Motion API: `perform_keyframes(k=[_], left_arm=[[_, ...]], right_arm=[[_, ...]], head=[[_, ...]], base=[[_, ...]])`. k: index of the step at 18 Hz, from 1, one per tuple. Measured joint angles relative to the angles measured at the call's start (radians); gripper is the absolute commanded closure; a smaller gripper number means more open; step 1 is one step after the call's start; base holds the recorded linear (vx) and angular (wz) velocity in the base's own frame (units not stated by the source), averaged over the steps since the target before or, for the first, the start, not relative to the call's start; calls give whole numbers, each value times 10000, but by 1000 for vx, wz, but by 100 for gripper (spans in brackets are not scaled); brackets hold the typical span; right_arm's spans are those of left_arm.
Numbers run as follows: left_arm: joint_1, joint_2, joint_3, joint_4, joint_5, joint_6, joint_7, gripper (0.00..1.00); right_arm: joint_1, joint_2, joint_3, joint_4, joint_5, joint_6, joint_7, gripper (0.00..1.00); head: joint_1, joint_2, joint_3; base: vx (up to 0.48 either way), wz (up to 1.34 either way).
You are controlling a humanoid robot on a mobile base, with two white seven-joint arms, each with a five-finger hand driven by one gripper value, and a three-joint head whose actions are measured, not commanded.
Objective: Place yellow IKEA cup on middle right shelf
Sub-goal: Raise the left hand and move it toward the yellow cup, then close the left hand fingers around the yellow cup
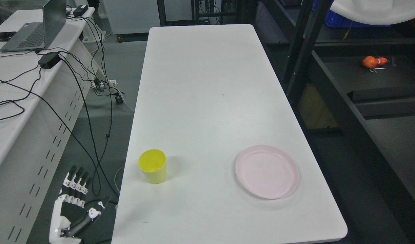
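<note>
The yellow cup (153, 166) stands upright and empty near the left edge of the white table (200, 88). My left hand (73, 200) is held above table level at the lower left, beside the table's edge, its fingers spread and holding nothing. It is left of the cup and well apart from it. The dark shelf unit (360, 101) stands to the right of the table. My right hand does not show.
A pink plate (267, 171) lies on the table's right front part. An orange object (373, 62) sits on a dark shelf at the upper right. A side desk (11, 101) with a laptop (38, 28) and trailing cables stands on the left.
</note>
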Motion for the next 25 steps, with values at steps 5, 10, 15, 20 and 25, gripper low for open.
perform_keyframes(k=[5,10,15,20,25], left_arm=[[80,73,-167,44,237,-47,-33,1],[-436,91,-273,461,355,296,-60,2],[-1362,110,-407,830,399,702,-635,2],[-2353,100,-696,1154,412,1821,-1236,2],[-2999,17,-903,1495,382,2783,-1297,2]], right_arm=[[1,0,0,0,0,0,0,1],[2,0,0,0,0,0,0,1],[1,0,0,0,0,0,0,1],[2,0,0,0,0,0,0,1],[0,0,0,0,0,0,-2,1]], head=[[0,0,0],[0,0,0],[0,0,0],[0,0,0],[0,0,0]], base=[[0,0],[0,0],[0,0],[0,0],[0,0]])
